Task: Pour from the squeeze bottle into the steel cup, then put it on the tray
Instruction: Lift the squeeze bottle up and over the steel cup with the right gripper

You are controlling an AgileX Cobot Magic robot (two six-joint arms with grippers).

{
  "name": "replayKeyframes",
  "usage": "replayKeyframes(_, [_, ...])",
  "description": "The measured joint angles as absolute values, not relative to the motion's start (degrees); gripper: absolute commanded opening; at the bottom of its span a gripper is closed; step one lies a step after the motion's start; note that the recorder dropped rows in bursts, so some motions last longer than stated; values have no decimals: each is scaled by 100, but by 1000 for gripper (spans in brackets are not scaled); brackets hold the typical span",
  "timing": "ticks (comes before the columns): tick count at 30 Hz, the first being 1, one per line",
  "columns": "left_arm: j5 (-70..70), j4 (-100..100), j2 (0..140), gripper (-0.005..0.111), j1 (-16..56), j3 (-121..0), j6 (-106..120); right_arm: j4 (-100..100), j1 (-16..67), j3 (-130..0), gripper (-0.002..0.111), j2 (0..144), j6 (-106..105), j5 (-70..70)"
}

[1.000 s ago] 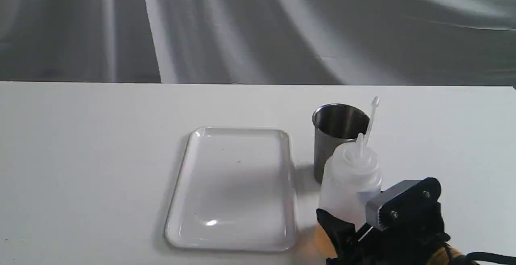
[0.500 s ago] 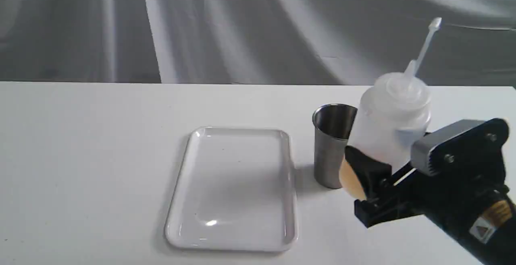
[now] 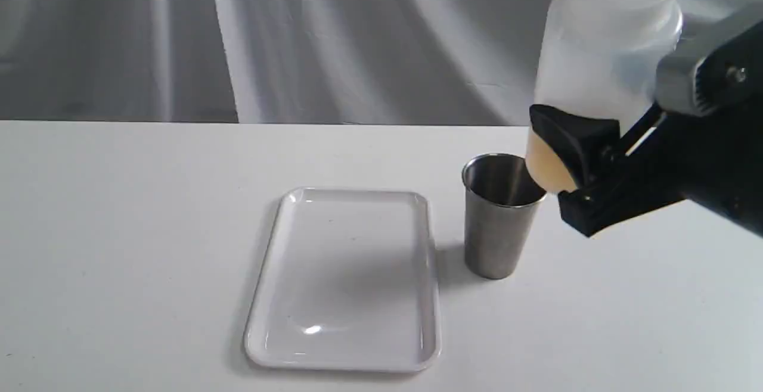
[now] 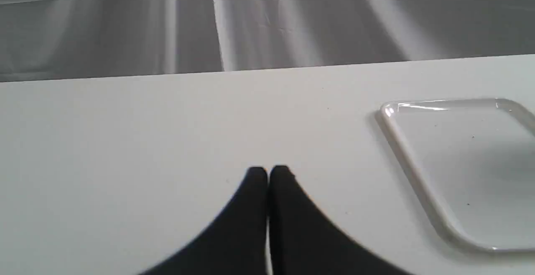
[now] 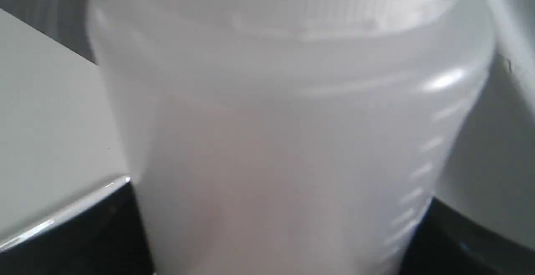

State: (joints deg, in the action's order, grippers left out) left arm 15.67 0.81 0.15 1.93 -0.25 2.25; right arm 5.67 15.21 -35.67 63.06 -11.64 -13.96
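Observation:
My right gripper is shut on the squeeze bottle and holds it roughly upright in the air, above and just right of the steel cup. Amber liquid shows at the bottle's base, which hangs near the cup's rim; the nozzle is cut off by the exterior view's top edge. The bottle fills the right wrist view, with a dark finger beside it. The cup stands upright on the table, right of the white tray, which holds nothing. My left gripper is shut over bare table, the tray off to its side.
The white table runs back to a grey draped backdrop. Nothing else lies on it. The left arm does not show in the exterior view.
My right gripper has lifted the squeeze bottle from the table's front edge, up and to the right, to above the cup's rim. Cup and tray have stayed put.

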Motion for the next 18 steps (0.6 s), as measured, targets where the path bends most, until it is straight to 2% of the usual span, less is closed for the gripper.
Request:
replayKeyframes(10, [1567,81,15,0,193,-26,225,4620,547,-4634,0,6281,3341,324])
replayKeyframes(18, [1567,81,15,0,193,-26,225,7491,507,-4727,0,6587,5660,1772])
